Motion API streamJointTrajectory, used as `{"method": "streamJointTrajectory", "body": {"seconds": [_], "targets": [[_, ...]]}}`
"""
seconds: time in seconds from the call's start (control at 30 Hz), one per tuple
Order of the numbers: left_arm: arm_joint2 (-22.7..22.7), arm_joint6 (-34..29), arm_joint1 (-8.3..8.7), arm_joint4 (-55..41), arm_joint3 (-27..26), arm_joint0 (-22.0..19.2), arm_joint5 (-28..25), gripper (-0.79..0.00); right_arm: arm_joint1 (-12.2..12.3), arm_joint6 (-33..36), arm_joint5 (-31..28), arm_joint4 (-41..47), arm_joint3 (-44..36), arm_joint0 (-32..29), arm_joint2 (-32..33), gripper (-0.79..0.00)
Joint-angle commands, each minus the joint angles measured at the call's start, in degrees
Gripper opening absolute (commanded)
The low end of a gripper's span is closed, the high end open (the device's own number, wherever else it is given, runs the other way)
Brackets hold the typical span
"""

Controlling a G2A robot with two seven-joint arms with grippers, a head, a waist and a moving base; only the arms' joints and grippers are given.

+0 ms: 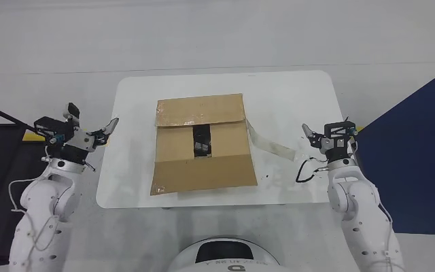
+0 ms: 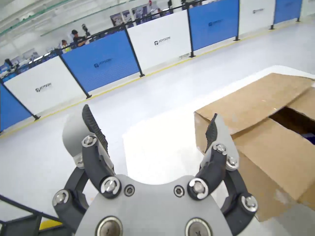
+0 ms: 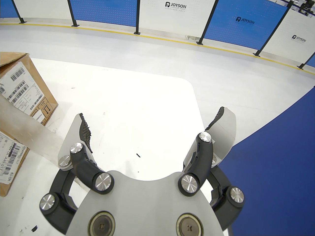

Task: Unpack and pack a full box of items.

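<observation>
Fingers spread wide on left gripper and right gripper, either side of the cardboard box; its flaps look stiff but light, I'd grab their free edges.

White rounded arms, black wrist cables; left gripper and right gripper: grey plate, black links, silver screws, black textured pads.

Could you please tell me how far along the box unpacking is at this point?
Barely begun. Done: the tape strip hangs loose from the box onto the table, but the flaps still lie mostly closed. In hand: nothing; the left gripper and right gripper are open and empty at the table's sides. Left: the inner flaps leave just a gap, with the items inside.
</observation>
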Motion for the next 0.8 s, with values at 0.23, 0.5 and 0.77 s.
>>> {"method": "streamJointTrajectory", "body": {"seconds": [0.23, 0.5, 0.77], "targets": [[0.25, -1.9, -0.16, -1.46, -0.31, -0.05, 1.69, 0.0, 0.0, 0.0, 0.0, 0.0, 0.0, 0.0, 0.0, 0.0], [0.25, -1.9, -0.16, -1.46, -0.31, -0.05, 1.69, 0.0, 0.19, 2.73, -3.29, -3.61, -1.64, 2.2, -1.07, 0.0], [0.25, -1.9, -0.16, -1.46, -0.31, -0.05, 1.69, 0.0, 0.31, 5.08, -6.83, -7.53, -3.06, 4.16, -3.22, 0.0]]}}
